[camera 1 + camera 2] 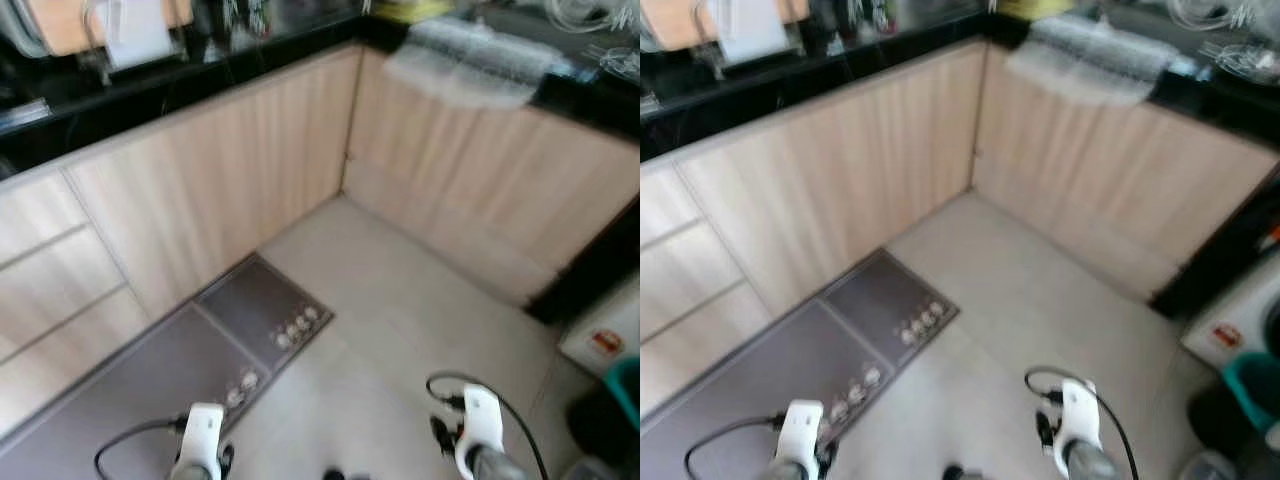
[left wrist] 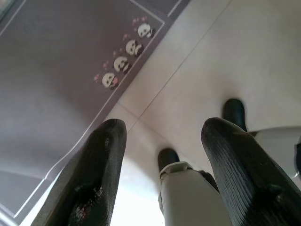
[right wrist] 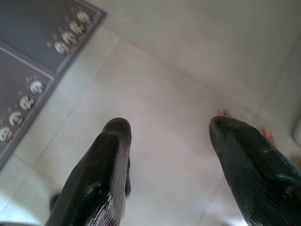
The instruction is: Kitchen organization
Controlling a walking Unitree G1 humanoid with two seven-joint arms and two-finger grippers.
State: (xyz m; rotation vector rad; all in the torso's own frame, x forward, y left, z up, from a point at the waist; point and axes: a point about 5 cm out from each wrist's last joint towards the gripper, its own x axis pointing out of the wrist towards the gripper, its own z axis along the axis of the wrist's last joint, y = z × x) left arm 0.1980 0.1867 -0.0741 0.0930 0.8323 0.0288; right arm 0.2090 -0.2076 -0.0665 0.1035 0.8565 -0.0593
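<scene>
Progress: none visible so far, judged from the frames. Robot stands on the pale tiled floor [image 1: 400,330] in the inner corner of an L-shaped run of light wood-grain cabinets [image 1: 250,170] under a black glossy countertop [image 1: 120,85]. Head views are blurred.

Left gripper [image 2: 162,141] hangs low over the floor beside the grey-purple rectangular floor mats with a row of small panda faces [image 2: 124,63]; its two black fingers are spread wide apart with nothing between them. Right gripper [image 3: 169,146] likewise hangs over bare tile, fingers spread wide and holding nothing.

Task's things: the task sentence names no particular item. Candidates sit up on the countertop, well apart from both grippers: a crumpled sheet of clear bubble wrap draped over the counter edge [image 1: 470,60], a white paper-like object near a tan board [image 1: 130,35], and some wire items at far right, too blurred to identify. A white appliance with a red label [image 1: 605,340] and a teal bin [image 1: 628,385] stand at right.

Remaining, in my judgement: everything, meaning approach the counter, choose an item, grasp, place.
</scene>
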